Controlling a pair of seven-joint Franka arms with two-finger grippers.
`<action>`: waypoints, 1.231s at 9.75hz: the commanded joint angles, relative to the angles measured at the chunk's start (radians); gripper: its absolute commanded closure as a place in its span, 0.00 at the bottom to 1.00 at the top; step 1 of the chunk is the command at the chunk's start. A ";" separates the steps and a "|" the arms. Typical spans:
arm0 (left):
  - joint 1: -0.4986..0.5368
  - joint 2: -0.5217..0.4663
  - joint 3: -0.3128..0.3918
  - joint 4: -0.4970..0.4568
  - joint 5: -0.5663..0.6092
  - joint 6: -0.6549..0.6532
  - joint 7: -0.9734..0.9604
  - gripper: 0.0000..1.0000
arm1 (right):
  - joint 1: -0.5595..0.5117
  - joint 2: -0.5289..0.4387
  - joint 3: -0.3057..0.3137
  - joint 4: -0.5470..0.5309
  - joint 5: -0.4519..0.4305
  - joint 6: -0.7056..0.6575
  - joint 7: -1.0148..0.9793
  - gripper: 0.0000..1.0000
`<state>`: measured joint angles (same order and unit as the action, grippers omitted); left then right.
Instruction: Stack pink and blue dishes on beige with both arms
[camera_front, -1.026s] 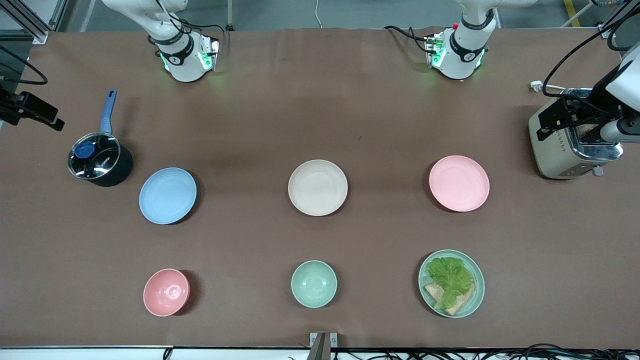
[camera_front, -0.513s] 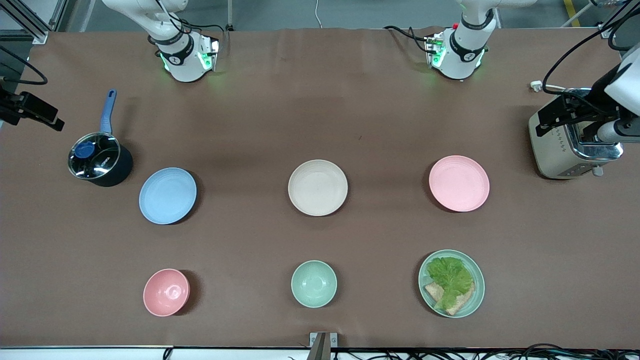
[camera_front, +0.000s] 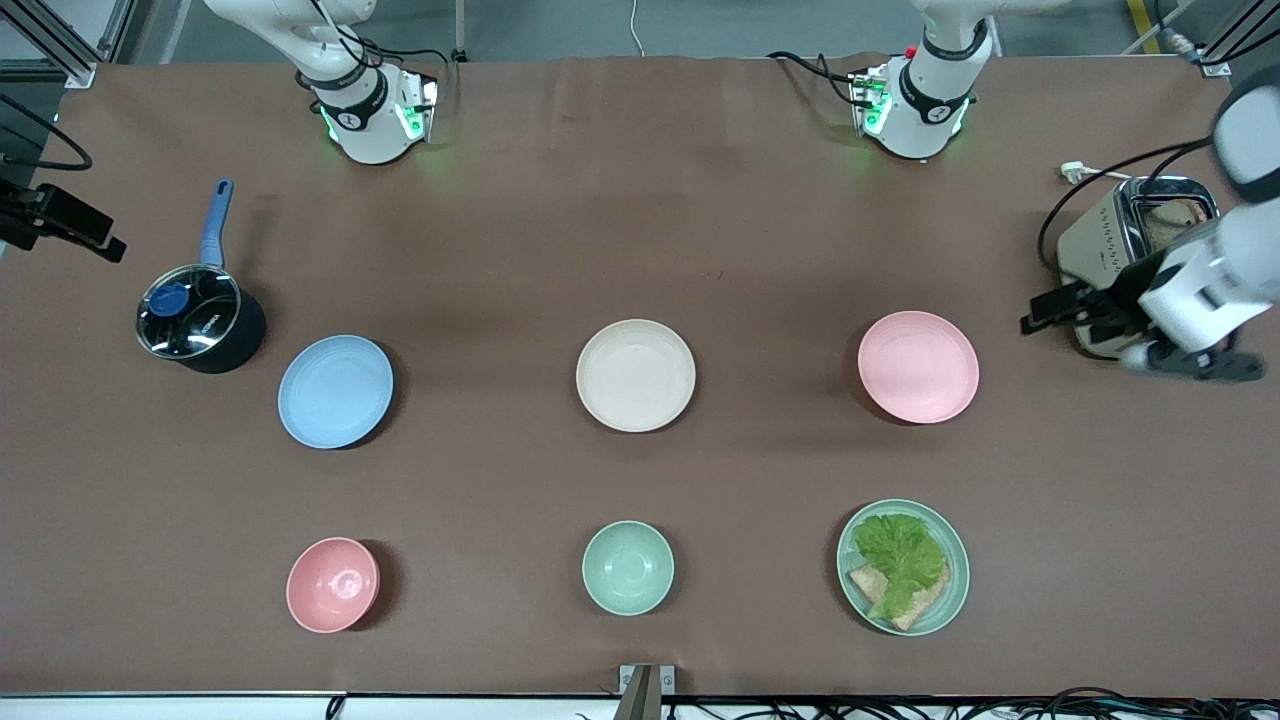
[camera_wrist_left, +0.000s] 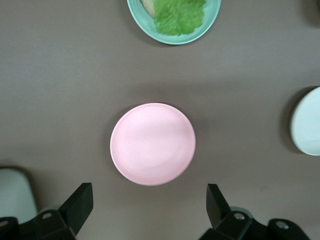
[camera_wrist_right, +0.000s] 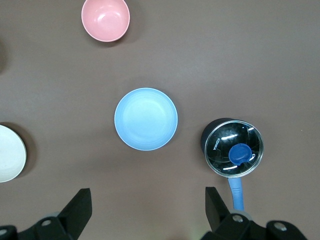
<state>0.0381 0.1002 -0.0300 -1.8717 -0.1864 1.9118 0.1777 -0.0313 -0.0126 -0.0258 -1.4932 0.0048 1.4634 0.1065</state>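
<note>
The pale pink plate (camera_front: 918, 366) (camera_wrist_left: 152, 144) lies toward the left arm's end of the table. At the right arm's end is the light blue plate (camera_front: 335, 391) (camera_wrist_right: 146, 119), and the beige plate (camera_front: 635, 375) (camera_wrist_left: 307, 121) (camera_wrist_right: 10, 152) lies between them. All three are apart and hold nothing. My left gripper (camera_front: 1045, 310) (camera_wrist_left: 148, 207) hangs open over the table between the toaster and the pink plate. Over the table's edge near the saucepan, my right gripper (camera_front: 100, 243) (camera_wrist_right: 147, 210) is open and holds nothing.
A lidded dark saucepan (camera_front: 195, 320) with a blue handle stands beside the blue plate. A toaster (camera_front: 1120, 240) stands beside the pink plate. Nearer the camera are a pink bowl (camera_front: 332, 584), a mint bowl (camera_front: 627, 567) and a mint plate (camera_front: 950, 590) with lettuce and bread.
The left arm has swung off the toaster toward the pink plate. The right arm has hardly moved. No dish has shifted.
</note>
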 joint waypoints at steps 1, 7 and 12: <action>-0.007 0.007 0.030 -0.234 -0.016 0.258 0.118 0.00 | -0.006 -0.021 0.006 -0.024 -0.016 0.003 0.013 0.00; 0.003 0.300 0.044 -0.299 -0.057 0.585 0.292 0.03 | -0.004 0.116 0.012 -0.057 -0.034 0.078 0.010 0.00; 0.003 0.342 0.042 -0.308 -0.070 0.579 0.298 0.83 | -0.050 0.269 -0.069 -0.381 0.114 0.525 -0.320 0.00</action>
<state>0.0427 0.4213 0.0113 -2.1703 -0.2344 2.4792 0.4475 -0.0663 0.2743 -0.0676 -1.7588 0.0565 1.8903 -0.1253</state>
